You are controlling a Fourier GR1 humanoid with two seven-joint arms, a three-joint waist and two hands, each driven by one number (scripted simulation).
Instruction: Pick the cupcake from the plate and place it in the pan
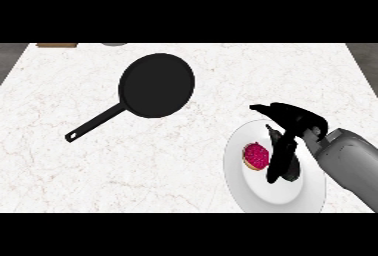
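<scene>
A cupcake with pink sprinkled frosting lies on the left part of a white plate at the lower right of the counter. My right hand hovers over the plate just right of the cupcake, its fingers stretched to the left, its thumb pointing down. Nothing is held in it and a small gap separates it from the cupcake. A black pan with a long handle sits at the upper middle of the counter, with nothing in it. My left hand does not show.
The white marble counter stretches wide to the left of the plate and below the pan. A brown object and a grey one peek in at the far edge.
</scene>
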